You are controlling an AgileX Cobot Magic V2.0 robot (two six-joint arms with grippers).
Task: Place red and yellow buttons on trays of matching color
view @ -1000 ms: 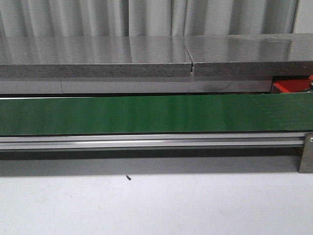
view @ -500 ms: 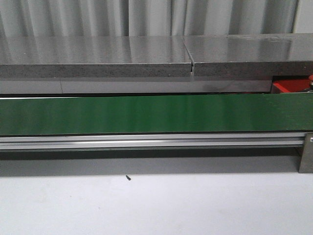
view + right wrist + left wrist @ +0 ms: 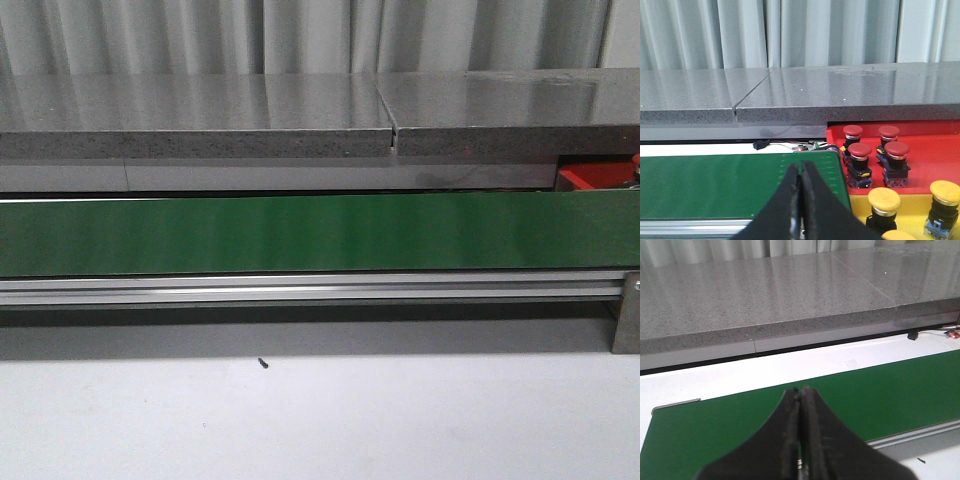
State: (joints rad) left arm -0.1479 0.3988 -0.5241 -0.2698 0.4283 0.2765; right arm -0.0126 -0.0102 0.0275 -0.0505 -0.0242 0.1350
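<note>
Writing or brand marks cannot be read anywhere. Four red buttons (image 3: 860,159) stand in the red tray (image 3: 935,150), which touches the yellow tray (image 3: 912,217) holding three yellow buttons (image 3: 883,206), one only partly visible. Both trays sit just beside the end of the green belt (image 3: 300,235). The left gripper (image 3: 800,430) and the right gripper (image 3: 800,200) each hover over the belt with fingers pressed together, holding nothing. A small black screw (image 3: 263,363) lies on the white table (image 3: 320,420). The right gripper is a little lower and slightly turned compared with half a second ago.
</note>
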